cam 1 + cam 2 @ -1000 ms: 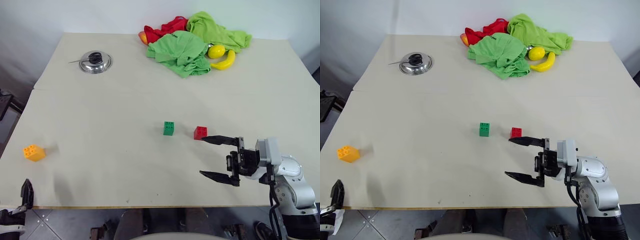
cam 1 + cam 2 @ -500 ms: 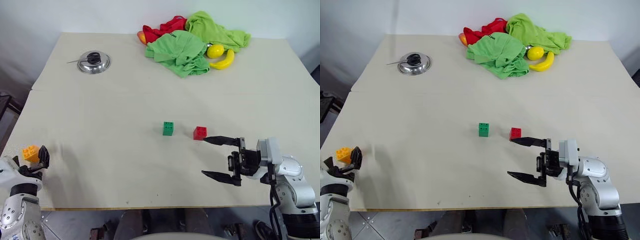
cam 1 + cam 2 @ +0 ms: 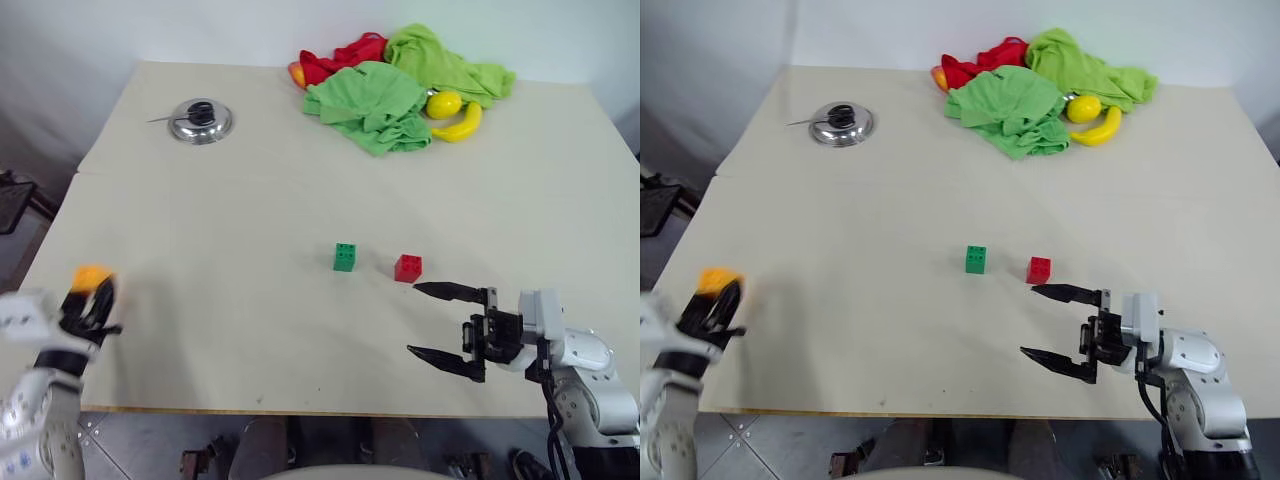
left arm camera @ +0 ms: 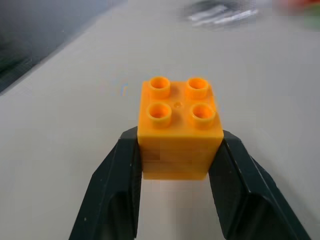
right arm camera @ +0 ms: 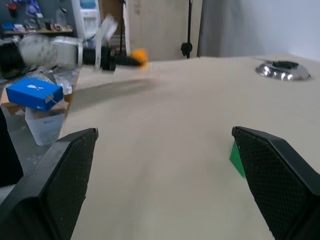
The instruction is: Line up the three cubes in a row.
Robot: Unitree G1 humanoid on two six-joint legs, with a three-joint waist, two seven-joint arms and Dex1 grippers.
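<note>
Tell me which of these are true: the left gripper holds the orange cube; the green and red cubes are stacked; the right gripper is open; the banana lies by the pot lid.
1. The left gripper holds the orange cube. True.
2. The green cube and red cube are stacked. False: they sit side by side, apart, on the table.
3. The right gripper is open. True.
4. The banana lies by the pot lid. False: it lies by the cloths, far across from the lid.

Left tool (image 4: 175,165) clamped, seemingly raised; right tool (image 3: 440,322) spread wide, pointing left
</note>
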